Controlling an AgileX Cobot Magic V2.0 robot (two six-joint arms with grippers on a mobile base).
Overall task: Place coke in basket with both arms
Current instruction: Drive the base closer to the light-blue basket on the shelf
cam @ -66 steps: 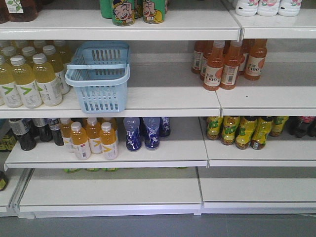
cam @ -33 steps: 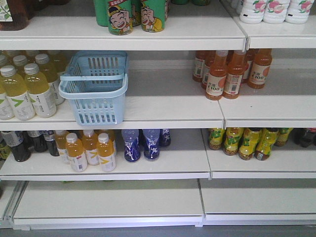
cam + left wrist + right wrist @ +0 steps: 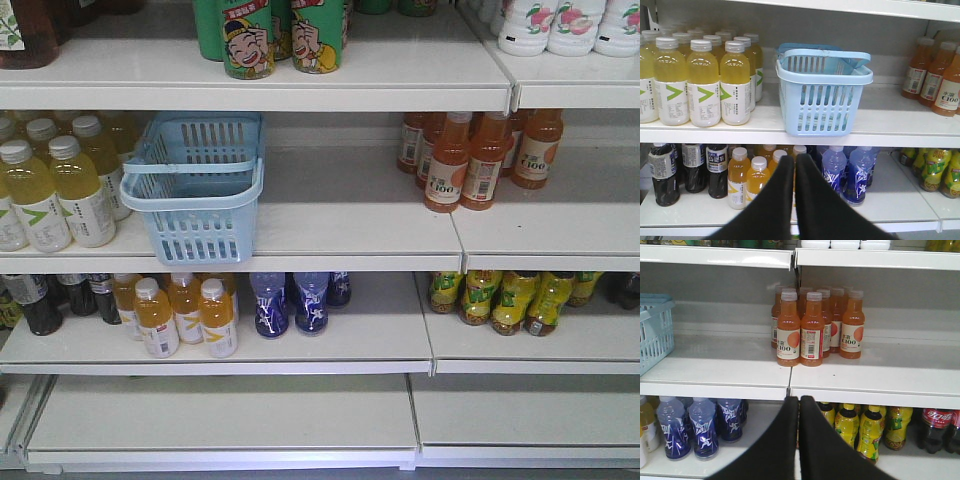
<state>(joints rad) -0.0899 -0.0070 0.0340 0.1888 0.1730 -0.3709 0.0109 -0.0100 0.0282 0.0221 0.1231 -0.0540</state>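
Risks first, near→far. Left tool (image 3: 795,159) & right tool (image 3: 799,400): both w/ fingers pressed together, pinching nothing, so neither can take a bottle until spread.

Coke (image 3: 935,426) stands on the lower shelf (image 3: 380,330), ~4 o'clock of the right tool at the frame's edge. It's just beside the yellow-green bottles (image 3: 870,432) and close under the middle shelf (image 3: 340,215) lip. We reckon headroom is tight, so a tool may hit the lip, and a sideways approach may topple the neighbours.

Dark bottles (image 3: 692,167) at the left tool's 9 o'clock look cola-ish but wear pale labels, so a wrong pick is possible.

Basket (image 3: 200,235), at the left tool's 12–1 o'clock, sits right at the middle shelf's front edge, so a shove could slide it off. Its handle (image 3: 190,167) lies across the opening and the bottle could snag on it. Basket & coke are well apart, so the long carry may slip.

Counts:
- Tools: 2.
- Coke: 2 in right wrist view, one cut by the frame.
- Yellow-green bottles: at least 5 there.
- Blue bottles (image 3: 702,432): 3 clear, more behind.
- Small orange bottles (image 3: 757,180): 3 in front, rear hidden.
- Dark bottles: 3.
- Basket: 1, looks empty.
- Orange-drink bottles (image 3: 812,330): approx 7, rear ones overlap.
- Pale yellow bottles (image 3: 702,82): 3 full in the front row, many behind.
- Top shelf (image 3: 400,70): green cans (image 3: 248,40) 2 in front, white bottles (image 3: 575,25) 3.
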